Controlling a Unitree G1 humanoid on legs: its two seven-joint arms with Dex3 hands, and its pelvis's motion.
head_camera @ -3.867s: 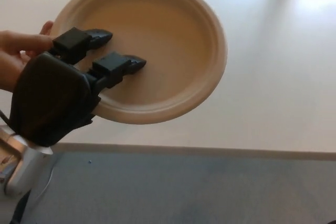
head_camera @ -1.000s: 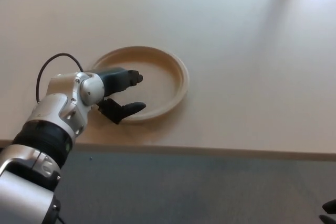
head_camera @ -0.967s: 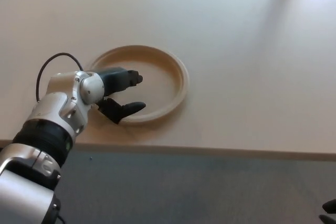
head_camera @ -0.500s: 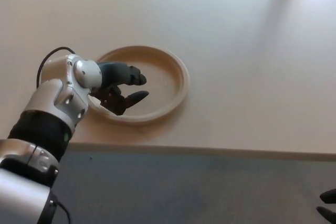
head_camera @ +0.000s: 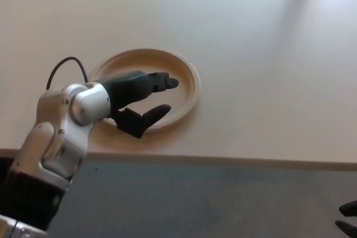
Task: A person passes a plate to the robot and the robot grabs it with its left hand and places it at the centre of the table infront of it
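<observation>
**Ana:** Plate (head_camera: 179, 71) placement first — where did it sit?

**Ben:** It lay flat on the table (head_camera: 268, 54), toward the near edge and somewhat to nine o'clock of the middle of the view. Whether that counted as the table's centre, I couldn't judge; the far and side edges were out of shot.

**Ana:** And the left hand (head_camera: 140, 100)?

**Ben:** It hung over the plate's seven o'clock side, fingers (head_camera: 159, 79) spread from the thumb, with nothing between them. I couldn't tell if the thumb tip was brushing the rim.

**Ana:** So the step in hand was the withdrawal?

**Ben:** That was my reading. To do it well, the hand needed to stay spread and lift before drawing off toward seven o'clock, since a light paper plate would slide if a fingertip caught the rim.

**Ana:** The right hand (head_camera: 348, 218)?

**Ben:** Only dark tips showed at the five o'clock corner, well apart from the plate; I couldn't tell its state.
</observation>
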